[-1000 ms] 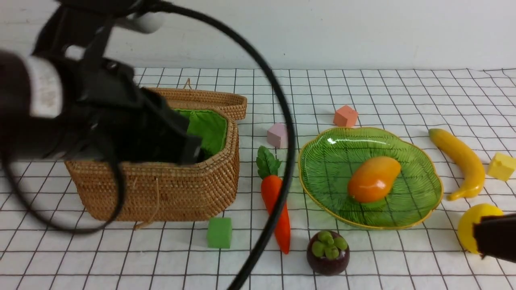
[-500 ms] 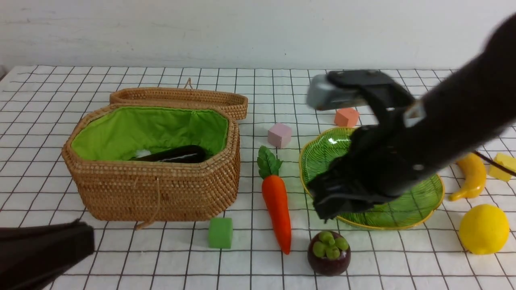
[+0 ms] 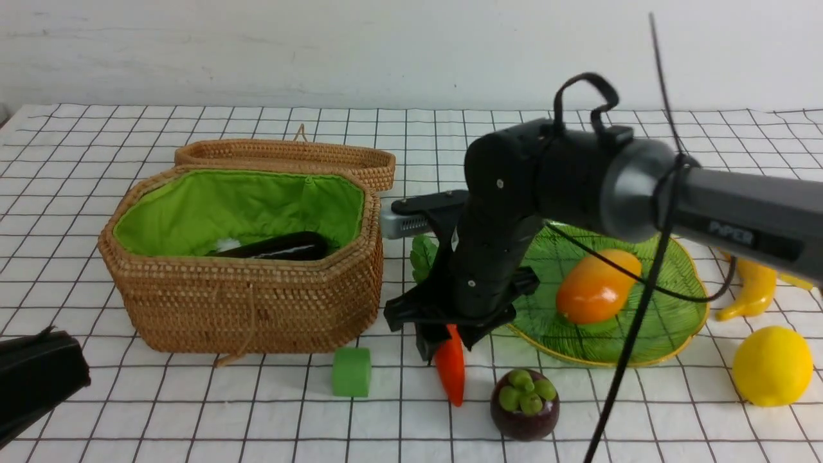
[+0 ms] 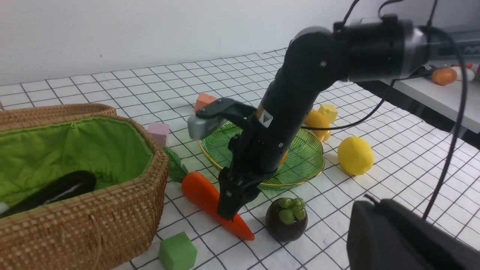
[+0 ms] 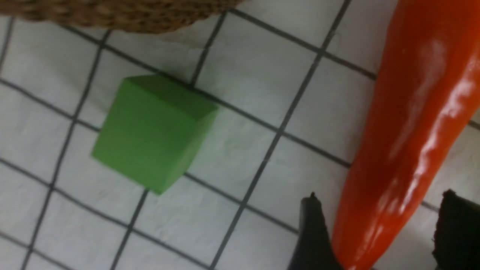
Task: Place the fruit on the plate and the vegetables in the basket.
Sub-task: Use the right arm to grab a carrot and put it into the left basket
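The orange carrot [image 3: 451,372] lies on the cloth between the wicker basket [image 3: 257,308] and the green leaf plate [image 3: 643,350]. My right gripper [image 3: 447,344] is down over the carrot's middle, open, with a finger on each side of it [image 5: 408,150]; neither finger [image 5: 311,232] touches it yet. The eggplant [image 3: 276,246] lies in the basket. The mango [image 3: 598,286] lies on the plate. The mangosteen [image 3: 524,402], the lemon [image 3: 771,366] and the banana [image 3: 749,289] lie on the cloth. The gourd is not in view. My left gripper [image 3: 38,379] is high at the near left; its jaws do not show.
A green foam cube [image 3: 351,372] sits just left of the carrot's tip, in front of the basket. The basket's lid [image 3: 289,154] lies open behind it. The right arm crosses above the plate. The mangosteen is close to the carrot's tip on its right.
My right arm has swung left from over the plate and come down over the carrot. My left arm left the basket a second ago and now stays high at the near left.
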Motion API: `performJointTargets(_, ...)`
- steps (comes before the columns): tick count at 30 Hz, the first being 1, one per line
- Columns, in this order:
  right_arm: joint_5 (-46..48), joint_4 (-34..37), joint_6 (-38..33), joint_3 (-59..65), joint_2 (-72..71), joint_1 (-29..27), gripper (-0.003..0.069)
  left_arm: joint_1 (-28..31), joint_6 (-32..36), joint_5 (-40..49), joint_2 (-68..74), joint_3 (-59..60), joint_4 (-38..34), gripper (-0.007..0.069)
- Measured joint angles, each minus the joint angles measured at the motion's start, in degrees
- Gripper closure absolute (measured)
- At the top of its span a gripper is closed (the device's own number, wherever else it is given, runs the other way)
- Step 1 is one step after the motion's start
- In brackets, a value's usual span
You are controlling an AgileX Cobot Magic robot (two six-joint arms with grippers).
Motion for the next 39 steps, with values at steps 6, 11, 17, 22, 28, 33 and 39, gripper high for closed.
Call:
performJointTargets(6, -1.1, -0.4, 0.5, 0.0, 3.0, -1.0, 0.0215, 0.0, 0.0, 0.0, 0.0, 0.0, 0.1, 0.0638)
performJointTargets(11, -1.7, 0.0, 0.6, -0.2, 4.4, -1.0, 0.0336, 0.0, 0.0, -0.2, 0.0, 0.0, 0.3, 0.0638)
performJointTargets(17, -1.8, 0.7, 2.7, -0.6, 4.7, -1.2, 0.0380, 0.0, 0.0, 0.1, 0.0, 0.0, 0.3, 0.0638)
performJointTargets(22, 0.0, 1.5, 3.2, -0.3, 3.0, -1.2, 0.0380, 0.0, 0.0, 1.4, 0.0, 0.0, 0.3, 0.0638)
performJointTargets(28, 2.4, 1.6, 4.1, -0.8, -7.4, -1.1, 0.0380, 0.0, 0.0, 6.1, 0.0, -1.0, 2.0, 0.0637)
performJointTargets(33, 0.8, 2.5, -9.7, -8.5, -13.7, 1.0, 0.0380, 0.0, 0.0, 12.5, 0.0, -5.5, 6.6, 0.0637)
performJointTargets(39, -3.5, 10.4, -39.9, -20.0, -9.5, 5.9, 0.0380, 0.0, -1.9, 14.9, -0.1, -7.1, 7.8, 0.0634)
